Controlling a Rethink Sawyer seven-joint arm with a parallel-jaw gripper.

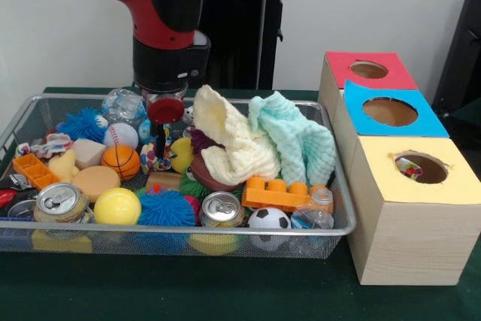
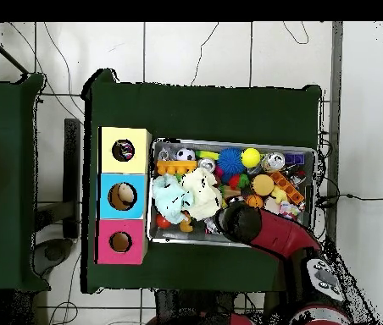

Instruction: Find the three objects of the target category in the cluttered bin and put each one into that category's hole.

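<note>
At the near edge of the wire-mesh bin (image 1: 90,242), two drink cans (image 1: 58,201), a yellow ball (image 1: 117,206), a blue spiky ball (image 1: 166,208) and a small football (image 1: 269,219) are crowded together. To the right, the yellow-topped box (image 1: 421,216) is set nearest, and a printed wrapper (image 1: 406,168) is seen already lying inside its hole (image 1: 425,168). Farther back, a cream cloth (image 1: 229,144) and a mint cloth (image 1: 297,140) are heaped over the bin's right half. Another crumpled printed wrapper (image 1: 49,144) is visible at the far left, beside an orange block. The gripper (image 1: 165,114) is lowered into the bin's far middle, just left of the cream cloth; whether its jaws are spread or pressed together cannot be told. A possible third wrapper (image 1: 155,158) is glimpsed just below it, though this is uncertain. A wrong item could be caught, since balls and cloth are packed closely around the gripper, and a thin wrapper could be dropped in carriage
</note>
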